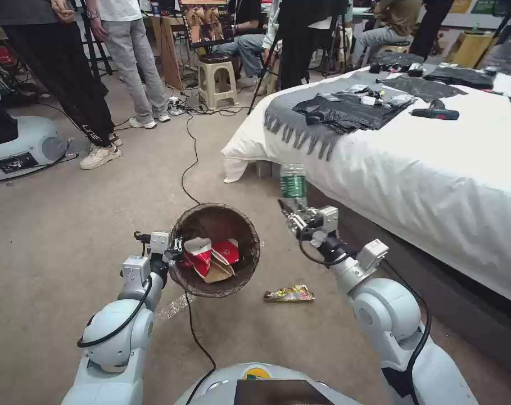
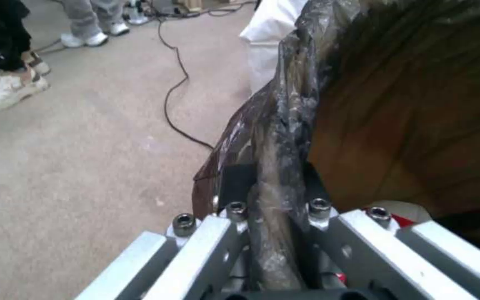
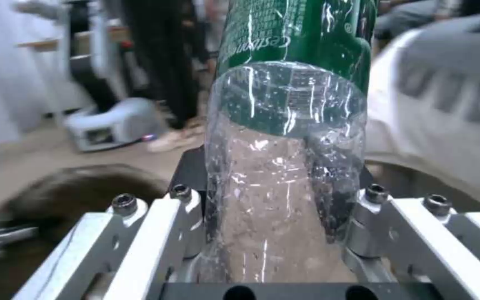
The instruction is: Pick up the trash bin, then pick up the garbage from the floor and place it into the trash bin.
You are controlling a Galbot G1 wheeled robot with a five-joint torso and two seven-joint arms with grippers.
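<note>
The trash bin (image 1: 221, 225), lined with a dark brown bag, hangs above the floor. My left gripper (image 1: 176, 252) is shut on its near-left rim (image 2: 276, 166). Inside lie red-and-white cartons (image 1: 210, 253) and a tan paper bag (image 1: 218, 273). My right gripper (image 1: 292, 214) is shut on a clear bottle with a green label (image 1: 293, 185), held upright to the right of the bin; the bottle (image 3: 284, 125) is squeezed between the pads. A yellow snack wrapper (image 1: 289, 293) lies on the floor below, between the bin and my right arm.
A bed with white sheet (image 1: 435, 169) stands close on the right, dark bags (image 1: 351, 109) on it. A black cable (image 1: 190, 163) runs across the carpet behind the bin. People's legs (image 1: 98, 84), a stool (image 1: 217, 79) and another robot's base (image 1: 25, 146) are farther back.
</note>
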